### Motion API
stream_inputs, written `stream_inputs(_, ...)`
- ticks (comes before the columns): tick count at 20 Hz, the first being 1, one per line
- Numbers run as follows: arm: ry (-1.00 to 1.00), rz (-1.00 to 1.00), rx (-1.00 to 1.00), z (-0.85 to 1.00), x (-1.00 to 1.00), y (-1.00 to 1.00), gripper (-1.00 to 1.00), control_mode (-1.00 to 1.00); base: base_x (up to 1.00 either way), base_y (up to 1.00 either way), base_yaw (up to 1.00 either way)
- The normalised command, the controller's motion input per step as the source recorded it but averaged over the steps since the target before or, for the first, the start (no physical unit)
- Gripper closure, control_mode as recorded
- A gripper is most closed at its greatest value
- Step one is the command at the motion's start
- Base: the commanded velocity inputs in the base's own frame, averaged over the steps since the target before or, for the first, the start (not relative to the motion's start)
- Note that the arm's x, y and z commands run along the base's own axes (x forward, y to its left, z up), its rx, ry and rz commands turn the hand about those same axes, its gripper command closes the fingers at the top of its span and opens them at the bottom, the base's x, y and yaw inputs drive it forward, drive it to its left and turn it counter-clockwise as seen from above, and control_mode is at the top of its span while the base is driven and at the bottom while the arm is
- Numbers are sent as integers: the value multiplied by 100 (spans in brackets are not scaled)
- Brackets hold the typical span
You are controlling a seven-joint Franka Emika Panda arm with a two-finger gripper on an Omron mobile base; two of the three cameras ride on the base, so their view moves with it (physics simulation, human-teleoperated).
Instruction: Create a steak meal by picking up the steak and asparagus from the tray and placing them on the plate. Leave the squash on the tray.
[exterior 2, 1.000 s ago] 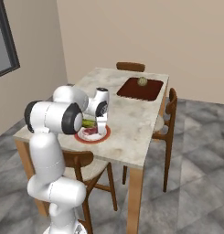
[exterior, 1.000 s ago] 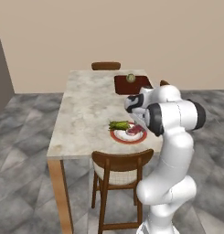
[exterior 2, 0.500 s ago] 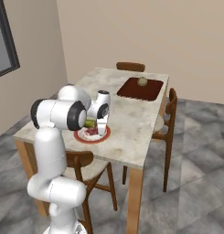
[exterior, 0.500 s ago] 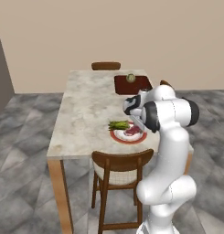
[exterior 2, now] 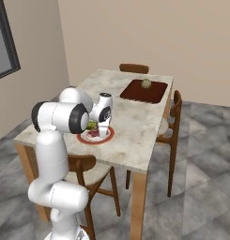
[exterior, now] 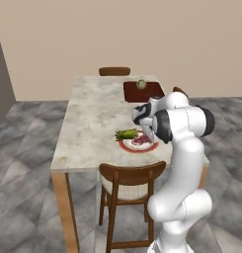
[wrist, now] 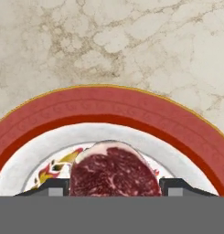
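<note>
Lowered further over the plate (exterior: pixel 137 147), the gripper (wrist: pixel 114 186) straddles the steak (wrist: pixel 114 172), fingertips (wrist: pixel 51 186) spread either side. Asparagus (exterior: pixel 126 134) lies at the plate's edge; the squash (exterior 2: pixel 146 83) sits on the tray (exterior 2: pixel 144 93).

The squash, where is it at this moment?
The squash sits on the dark red-brown tray at the far end of the table, near the far chair, well apart from the plate near the gripper.
</note>
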Motion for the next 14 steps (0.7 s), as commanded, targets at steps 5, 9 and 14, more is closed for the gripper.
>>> stream_inputs(5, -10, -9, 0, 3, -30, -7, -100, -100, 0, 0, 0)
stream_inputs(9, -13, -11, 0, 15, -31, -20, -100, -100, 0, 0, 0)
stream_inputs(14, -16, -10, 0, 48, -31, -17, -100, -100, 0, 0, 0)
